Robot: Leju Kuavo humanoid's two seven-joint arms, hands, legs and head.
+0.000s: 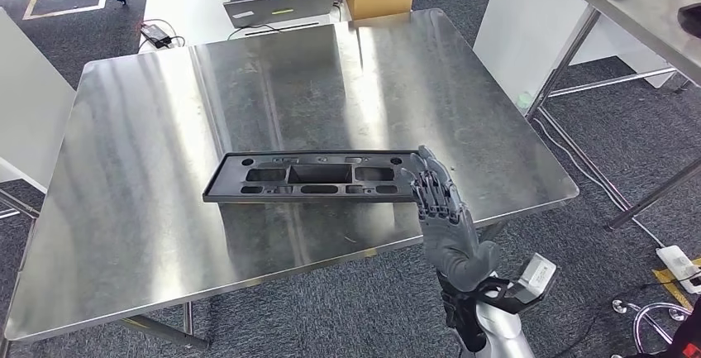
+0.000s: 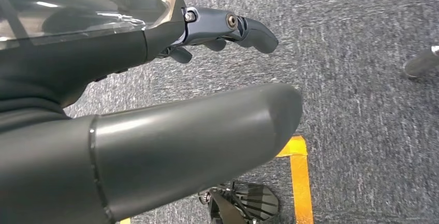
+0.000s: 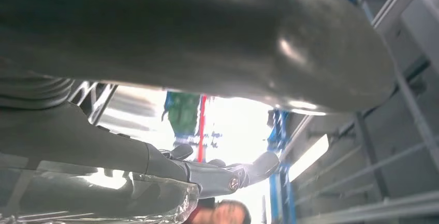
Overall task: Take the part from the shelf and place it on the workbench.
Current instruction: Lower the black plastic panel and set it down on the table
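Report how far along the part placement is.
Done: the black part lies flat on the steel workbench, so it is off the shelf and down. In hand: the right hand is at the part's right end, its fingers against the edge; whether it grips or only touches is unclear. Left: draw that hand clear. The left hand hangs over the carpet, holding nothing.

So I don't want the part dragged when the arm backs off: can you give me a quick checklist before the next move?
1. Black part lying flat on the workbench: ok.
2. Part well inside the bench edges: ok.
3. Right hand free of the part: not ok, its fingers are at the part's right end; whether they grip it, cannot tell.
4. Left hand empty, hanging over the carpet: ok.
5. Retreat path toward the near edge free of other things: ok.
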